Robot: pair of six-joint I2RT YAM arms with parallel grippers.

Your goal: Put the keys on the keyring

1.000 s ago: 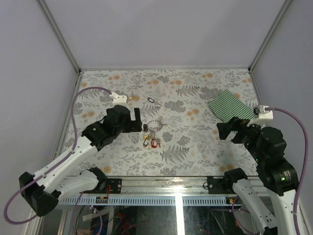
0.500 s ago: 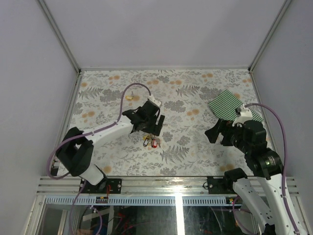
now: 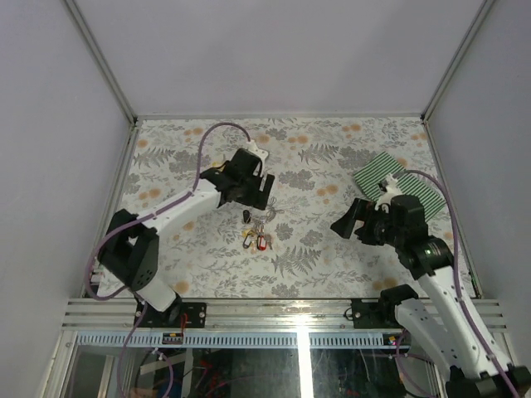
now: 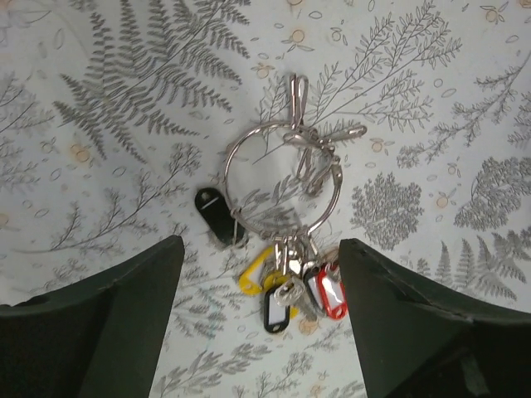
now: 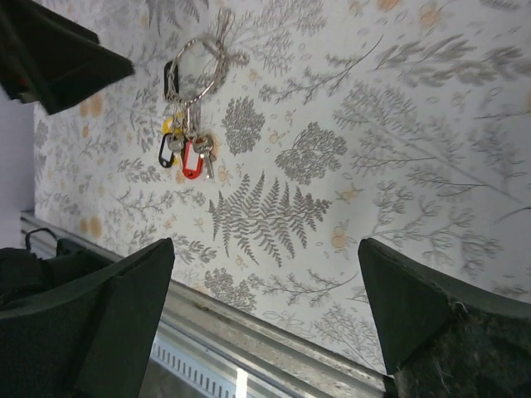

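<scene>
Where the matte cloth printed with grey ferns and orange blossoms covers the counter, the keyring lies flat near its middle, a little to the left. It is a thin, bright silver wire circle, and slender silver clips are hooked on its far side. The keys bunch at its near edge: small metal blades with glossy plastic heads in yellow, black and red. A black plastic tag lies at the ring's left edge. They seem to hang from the wire, though I cannot tell whether every one is threaded on it.

The left arm rises from its base at the near left, with its elbow bent out to the left. Its forearm runs right and away, and the wrist tips down, so the left hand hangs just above the ring. Its blunt, dark fingers are spread wide, holding nothing and touching nothing.

The right arm leans in from the near right, and the right hand points left toward the middle, raised off the counter and well apart from the keys. Its fingers gape at full spread and are empty. A green-and-white striped cloth lies at the far right, partly behind that arm.
</scene>
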